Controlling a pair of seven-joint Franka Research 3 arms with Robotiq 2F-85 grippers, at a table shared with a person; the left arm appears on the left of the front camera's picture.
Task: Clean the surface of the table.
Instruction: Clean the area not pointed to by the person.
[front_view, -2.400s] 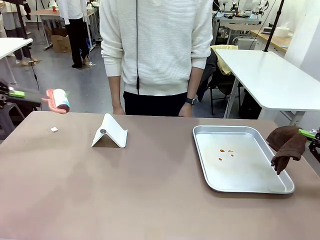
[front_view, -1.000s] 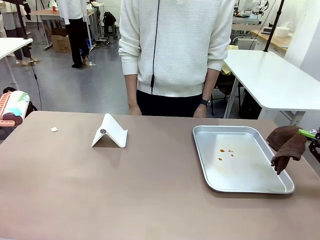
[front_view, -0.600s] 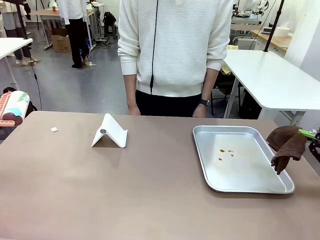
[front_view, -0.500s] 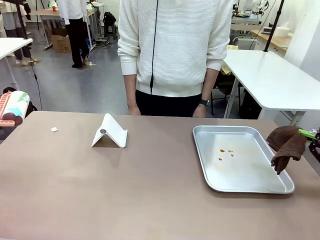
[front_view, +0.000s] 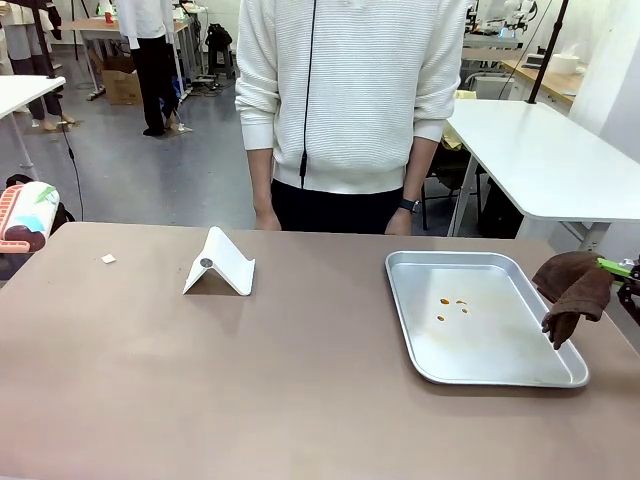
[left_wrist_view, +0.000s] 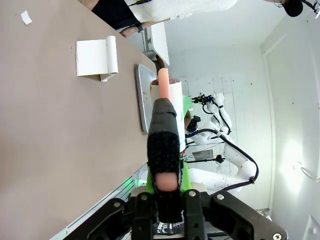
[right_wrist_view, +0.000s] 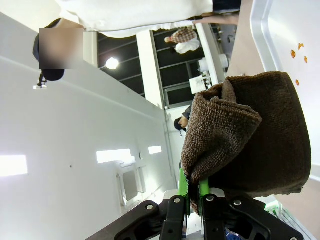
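Note:
The table (front_view: 250, 380) is a wide brownish-taupe top. A small white scrap (front_view: 108, 259) lies on it at the far left. At the table's left edge a lint roller (front_view: 27, 212) with a pink frame hangs above the surface. My left gripper (left_wrist_view: 166, 187) is shut on the lint roller's black handle (left_wrist_view: 164, 145). At the right edge my right gripper (front_view: 612, 267) is shut on a brown cloth (front_view: 572, 290), which hangs beside the metal tray (front_view: 405, 300). In the right wrist view the cloth (right_wrist_view: 250, 135) bunches over my right gripper (right_wrist_view: 191, 192).
A folded white stand (front_view: 220, 265) sits at the table's far left-middle. The metal tray holds a few orange crumbs (front_view: 452, 304). A person in a white sweater (front_view: 350, 100) stands at the far edge with hands down. A white-topped table (front_view: 540, 150) stands behind on the right.
Since the earliest frame the lint roller has swung left to the table's edge and the person has stepped to the right. Over the last second nothing has moved.

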